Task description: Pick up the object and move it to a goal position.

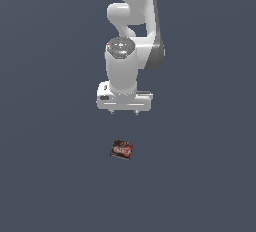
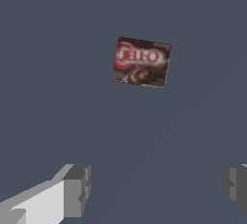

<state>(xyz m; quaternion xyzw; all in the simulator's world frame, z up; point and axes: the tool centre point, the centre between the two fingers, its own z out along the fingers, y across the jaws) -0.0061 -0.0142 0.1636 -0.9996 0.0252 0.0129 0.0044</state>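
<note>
Fingers: two grey fingertips [image 2: 77, 189] closest to the wrist camera, spread wide apart with nothing between them.
Gripper: the gripper [image 1: 124, 111] points straight down, holding nothing.
Box: the small dark-brown box [image 1: 121, 149] lies flat, label up, below the gripper and apart from it.
Floor: plain grey floor [image 1: 200, 176] under the box.

The object [image 1: 121, 149], a small dark-brown box with a red-and-white label, lies flat, label up, slightly skewed.
</note>
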